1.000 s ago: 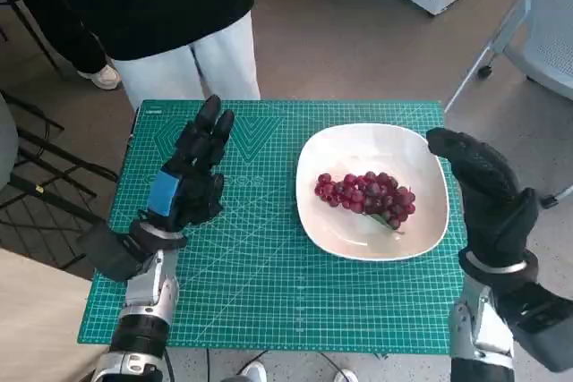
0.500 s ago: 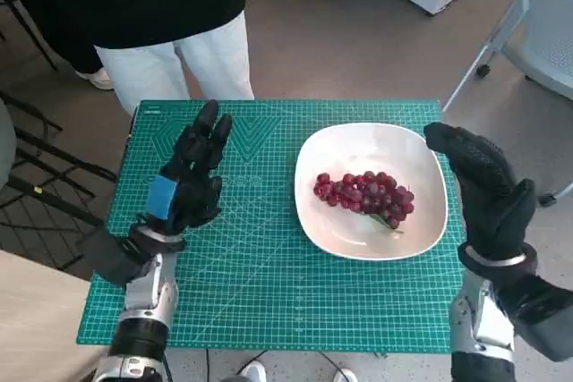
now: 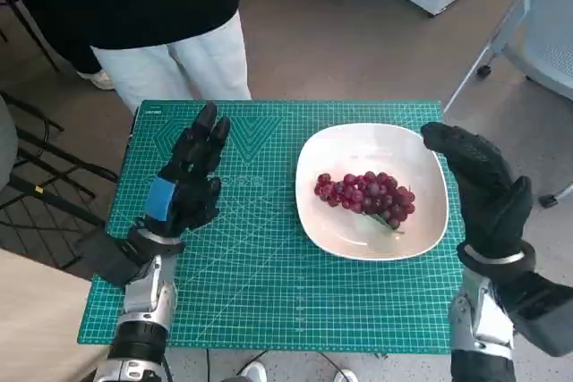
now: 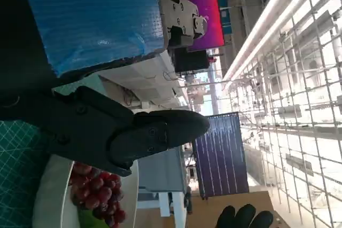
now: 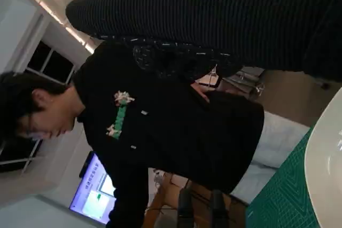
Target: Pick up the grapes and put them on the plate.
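Red grapes [image 3: 365, 194] already lie mid white plate [image 3: 421, 228], bunch long axis 10-to-4 o'clock. Right hand [image 3: 479, 187] nearer, just at plate's 3 o'clock, fingers together, empty. Left hand [image 3: 190, 181] well apart at 9 o'clock, fingers extended, empty, above green mat [image 3: 269, 292].

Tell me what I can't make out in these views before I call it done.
- Grapes, left wrist view: the picture's bottom edge cuts off part of the bunch.
- Plate, right wrist view: cut off by the picture's edge; no grapes show.
- Right hand, right wrist view: only a dark band.
- Person, head view: cut off above.
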